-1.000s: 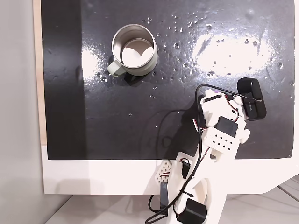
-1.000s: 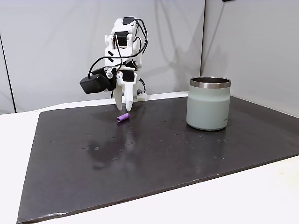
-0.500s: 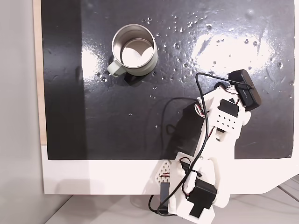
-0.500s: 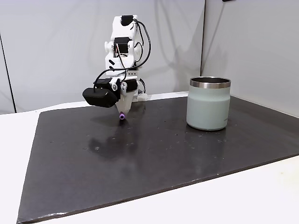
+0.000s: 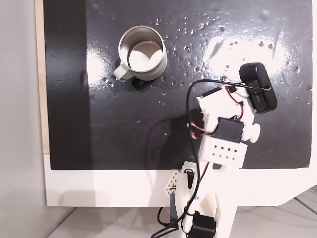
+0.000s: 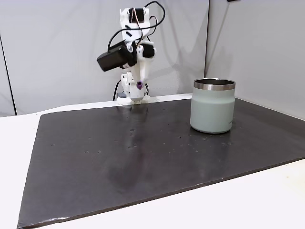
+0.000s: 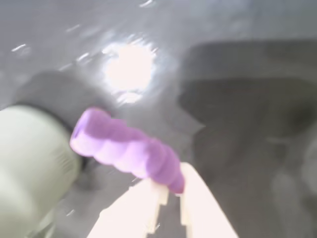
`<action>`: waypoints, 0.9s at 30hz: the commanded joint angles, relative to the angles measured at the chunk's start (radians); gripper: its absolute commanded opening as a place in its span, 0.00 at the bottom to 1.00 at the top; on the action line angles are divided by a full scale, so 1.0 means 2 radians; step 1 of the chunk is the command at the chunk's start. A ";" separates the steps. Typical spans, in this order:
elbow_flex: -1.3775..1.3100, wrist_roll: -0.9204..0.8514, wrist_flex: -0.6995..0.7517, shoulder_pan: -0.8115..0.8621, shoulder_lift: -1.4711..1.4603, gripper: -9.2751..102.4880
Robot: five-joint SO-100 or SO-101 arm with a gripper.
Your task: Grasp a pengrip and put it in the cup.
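The light-purple ribbed pengrip [image 6: 139, 85] hangs high above the mat in a fixed view, with my gripper [image 6: 140, 88] shut on it. In the wrist view the pengrip [image 7: 126, 148] lies crosswise over my white fingertips [image 7: 198, 203], one end sticking out to the left. The pale grey-green cup [image 6: 212, 106] stands upright to the right of the gripper, well apart from it. Seen from above, the cup [image 5: 142, 53] sits at the upper left with its handle pointing down-left, and my arm [image 5: 223, 134] covers the gripper. A blurred part of the cup [image 7: 29, 168] shows in the wrist view.
A glossy black mat [image 5: 99, 124] covers the white table [image 5: 99, 188], with open mat between arm and cup. The black wrist camera [image 5: 257, 88] juts out beside the arm. Grey walls [image 6: 57, 47] stand behind the table.
The gripper came down on the pengrip lying on the mat, shut on it and lifted it well above the mat. The arm has pulled back and risen.
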 commanded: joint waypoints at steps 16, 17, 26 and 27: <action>-0.370 0.301 0.131 -0.265 -0.187 0.08; -0.372 0.311 0.124 -0.266 -0.192 0.08; -0.528 0.367 0.117 -0.239 -0.298 0.08; -0.538 0.368 0.114 -0.238 -0.306 0.08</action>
